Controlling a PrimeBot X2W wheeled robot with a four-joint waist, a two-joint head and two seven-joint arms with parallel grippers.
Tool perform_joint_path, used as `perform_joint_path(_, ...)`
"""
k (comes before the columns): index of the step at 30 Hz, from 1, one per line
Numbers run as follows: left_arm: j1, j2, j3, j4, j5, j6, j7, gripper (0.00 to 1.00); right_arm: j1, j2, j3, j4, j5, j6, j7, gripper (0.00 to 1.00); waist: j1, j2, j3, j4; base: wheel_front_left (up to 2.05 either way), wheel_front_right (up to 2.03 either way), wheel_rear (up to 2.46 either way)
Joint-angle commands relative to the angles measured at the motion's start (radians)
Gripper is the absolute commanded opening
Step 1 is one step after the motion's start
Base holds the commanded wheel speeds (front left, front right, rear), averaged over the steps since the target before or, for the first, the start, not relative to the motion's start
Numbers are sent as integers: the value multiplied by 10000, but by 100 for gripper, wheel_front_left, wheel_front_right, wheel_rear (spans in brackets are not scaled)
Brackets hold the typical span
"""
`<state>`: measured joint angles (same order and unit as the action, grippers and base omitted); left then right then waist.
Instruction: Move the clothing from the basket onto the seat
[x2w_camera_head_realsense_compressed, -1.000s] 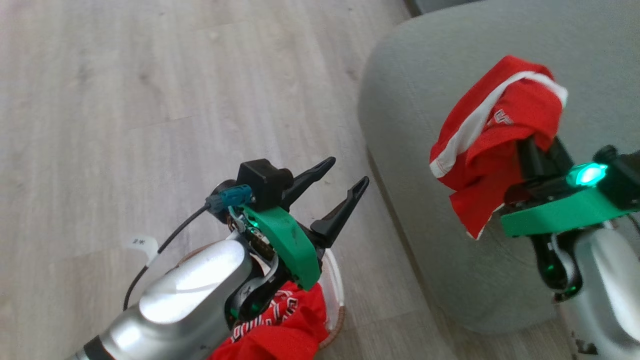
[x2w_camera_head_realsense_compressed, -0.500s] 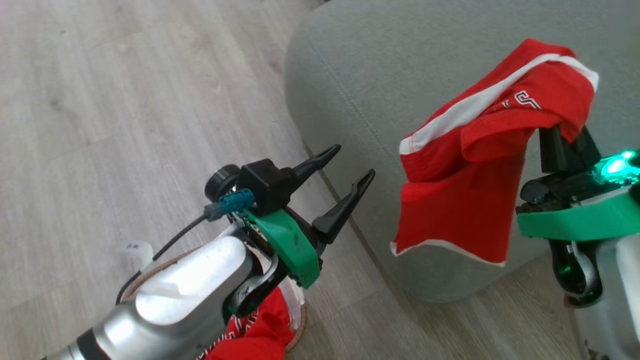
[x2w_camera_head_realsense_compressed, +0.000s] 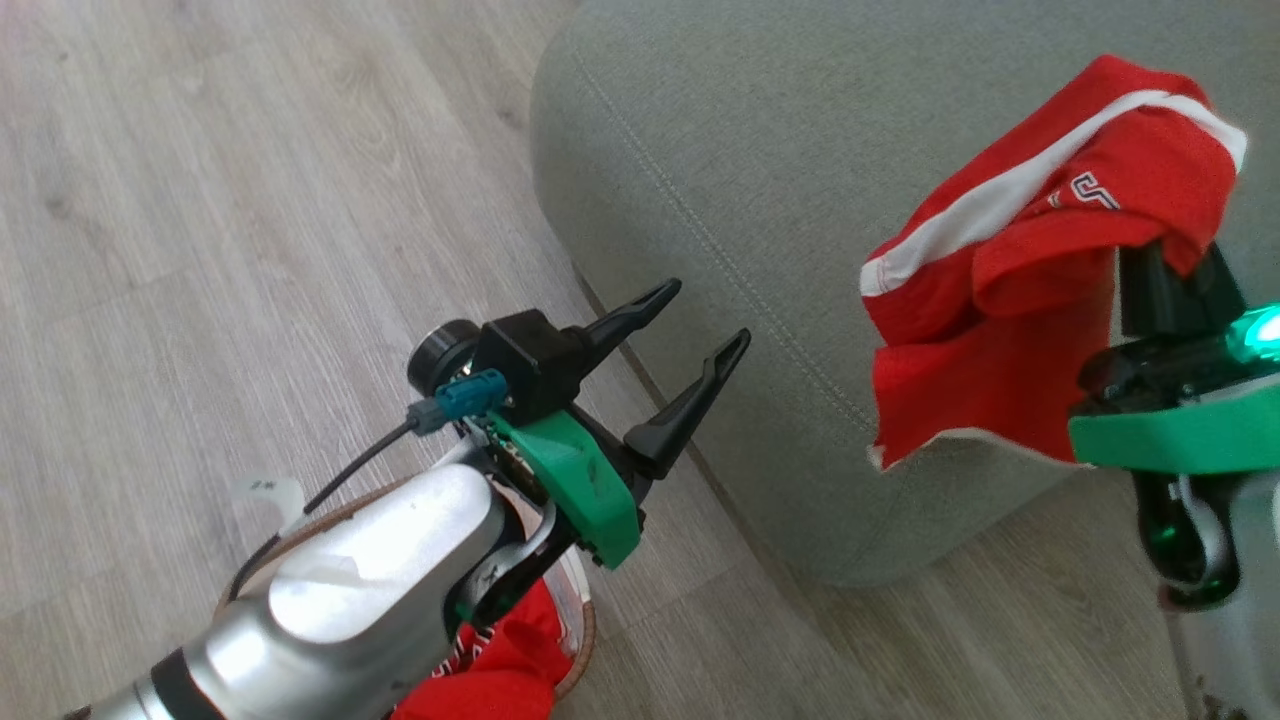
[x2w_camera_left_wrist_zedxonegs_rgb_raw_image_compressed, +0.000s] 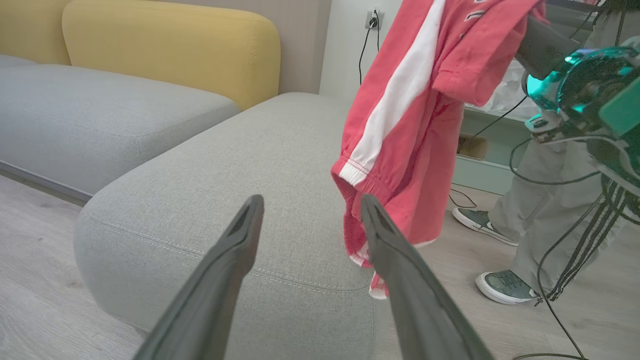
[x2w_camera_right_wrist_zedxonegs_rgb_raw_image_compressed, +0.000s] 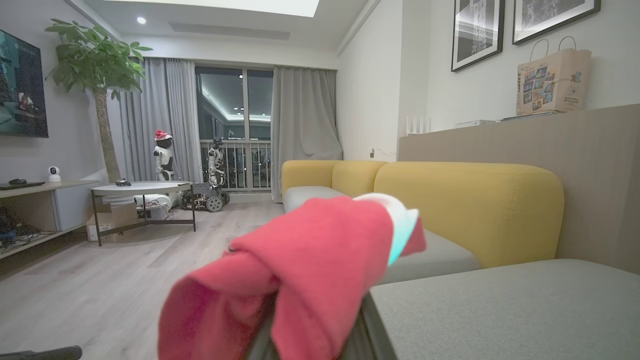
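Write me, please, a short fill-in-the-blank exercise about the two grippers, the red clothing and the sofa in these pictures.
1. The right gripper holds a bright red jersey garment with a ____ stripe.
2. The left gripper holds nothing; its two long dark fingers stand ____.
3. Behind the large grey fabric seat cushion rises a ____ backrest.
Missing words: white; open; yellow.

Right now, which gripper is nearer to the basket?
Left. The left gripper hangs open close by the basket, whose rim shows under that arm. The right gripper is off to the side by the sofa cushion, shut on a red garment.
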<state>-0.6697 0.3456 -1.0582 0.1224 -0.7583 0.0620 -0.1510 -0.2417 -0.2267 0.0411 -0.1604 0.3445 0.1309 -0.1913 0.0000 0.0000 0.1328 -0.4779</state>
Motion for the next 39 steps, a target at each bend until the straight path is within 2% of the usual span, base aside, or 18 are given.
perform_joint_path(1,-631,268,375,-314,77,22,18,100,-550,-286,48,-249,155,-2,87,0,0,0,107,73,0,0,0)
perform_joint_path(8,-791,351,365,-446,104,15,140,100,-1638,-916,-247,178,487,-2,282,0,0,0,496,332,0,0,0)
perform_joint_path(12,-1024,413,333,-626,167,-8,336,100,-2570,-1297,-767,690,786,-2,254,0,0,0,983,567,0,0,0)
perform_joint_path(22,-1729,710,256,-1158,438,-88,911,100,-4898,-2051,-1251,2687,1427,-2,360,0,0,0,2468,1226,0,0,0)
perform_joint_path(27,-2094,752,242,-1350,556,-143,1116,100,-6154,-2647,-1103,4040,1563,-2,305,0,0,0,3224,1589,0,0,0)
perform_joint_path(32,-2355,728,239,-1392,628,-190,1196,100,-7098,-2982,-959,5241,1443,-2,153,0,0,0,3818,1925,0,0,0)
perform_joint_path(39,-2550,728,303,-1311,638,-241,1121,100,-7379,-3264,-142,7196,1115,-2,499,0,0,0,4233,2256,0,0,0)
